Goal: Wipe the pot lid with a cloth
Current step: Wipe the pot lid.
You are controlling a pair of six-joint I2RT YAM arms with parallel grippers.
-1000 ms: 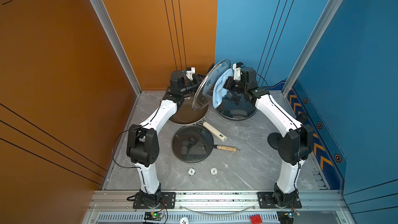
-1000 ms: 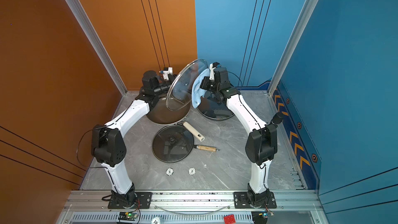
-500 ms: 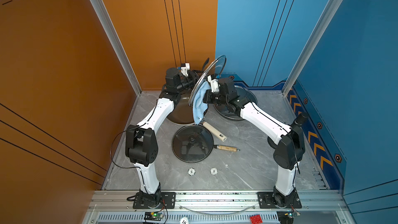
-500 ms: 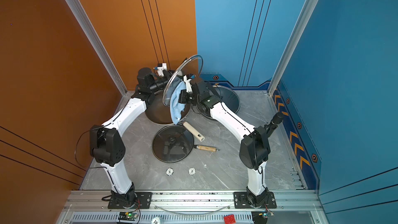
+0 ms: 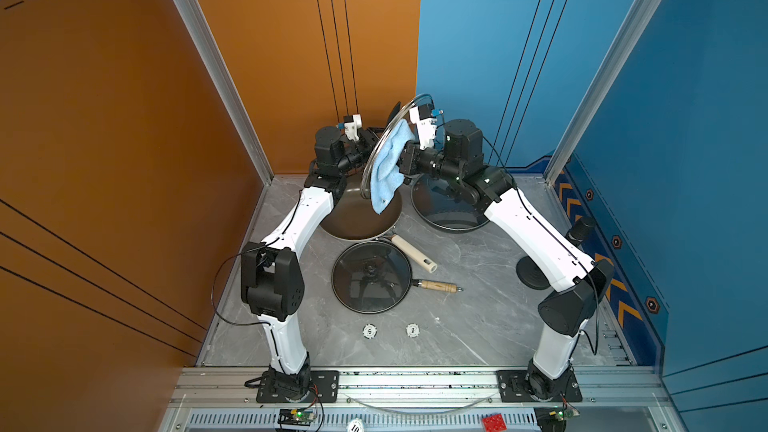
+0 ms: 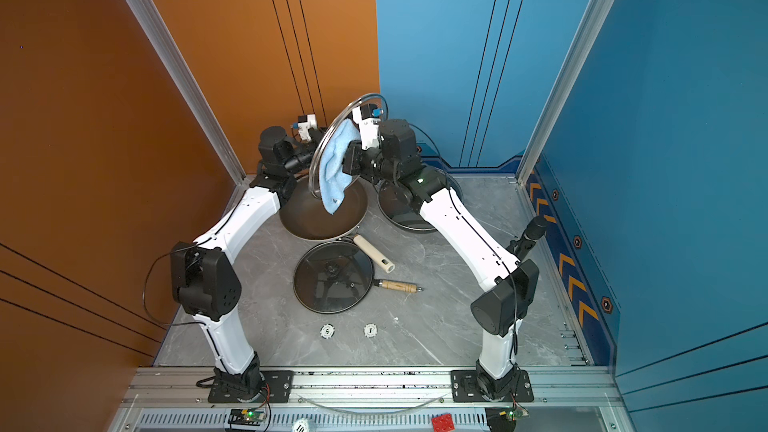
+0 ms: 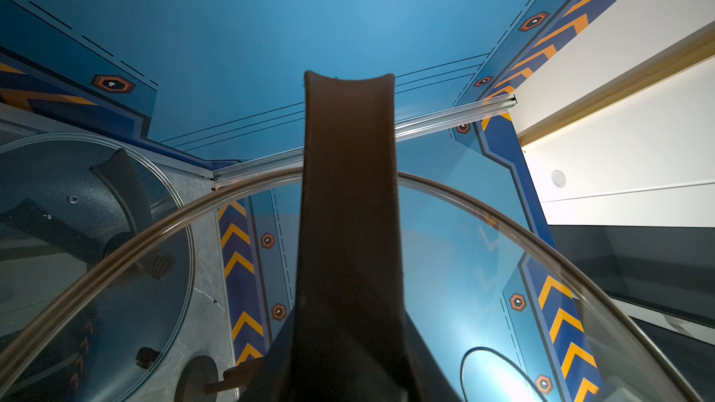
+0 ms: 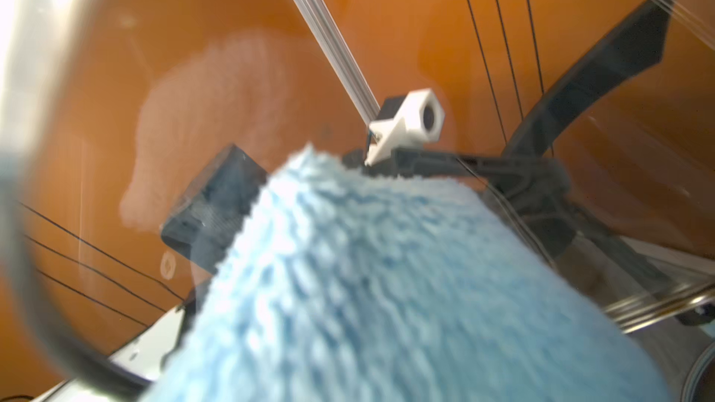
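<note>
In both top views the lid (image 5: 384,128) stands tilted on edge above a brown pan (image 5: 357,222), with the cloth (image 5: 388,168) pressed flat against it. The left jaws pinch its handle (image 7: 348,206), seen close only from the left wrist. The right jaws pinch the cloth, which is blurred in the right wrist view.

Robot lab cell, painted panel walls (image 5: 124,126)
</note>
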